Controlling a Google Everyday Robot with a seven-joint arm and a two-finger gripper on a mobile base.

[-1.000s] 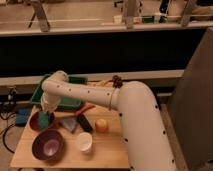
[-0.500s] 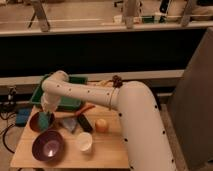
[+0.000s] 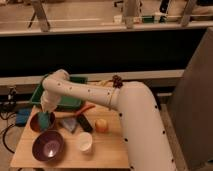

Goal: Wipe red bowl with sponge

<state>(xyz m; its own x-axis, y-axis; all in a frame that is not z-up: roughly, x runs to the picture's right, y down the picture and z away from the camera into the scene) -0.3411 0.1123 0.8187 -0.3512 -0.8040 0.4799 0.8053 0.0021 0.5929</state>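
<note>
The red bowl (image 3: 38,123) sits at the left of the wooden table (image 3: 107,145), partly covered by my arm's end. The teal-green sponge (image 3: 45,120) is inside the bowl, under my gripper (image 3: 46,113). The gripper reaches down from the white arm (image 3: 85,92) and holds the sponge in the bowl. The bowl's rim shows on its left and lower sides.
A larger dark purple bowl (image 3: 48,145) stands in front of the red bowl. A white cup (image 3: 85,142), a yellow-orange fruit (image 3: 101,125), a black object (image 3: 84,123), a grey-blue wedge (image 3: 69,124) and a green tray (image 3: 70,100) are nearby. A blue block (image 3: 22,116) lies off the table's left edge.
</note>
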